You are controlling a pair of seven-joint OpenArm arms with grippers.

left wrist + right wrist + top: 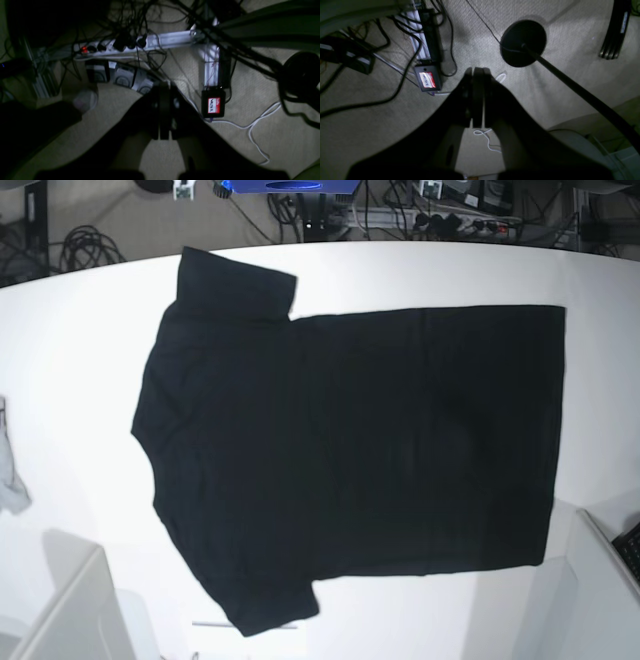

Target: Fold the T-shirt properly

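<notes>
The T-shirt (350, 440) lies spread flat on the white table (80, 340), plain black side up, with its collar end to the left and its hem to the right. One sleeve points to the far edge and the other to the near edge. The tips of both grippers show at the top edge of the base view. In the left wrist view my left gripper (163, 86) is shut with nothing in it, hanging over the carpeted floor. My right gripper (478, 71) is likewise shut and holds nothing, also above the floor in the right wrist view.
A small grey-white cloth scrap (10, 470) lies at the table's left edge. White arm parts (70, 610) stand at the near corners. On the floor are a power strip (112, 46), a labelled black box (213, 105), cables and a round black stand base (523, 43).
</notes>
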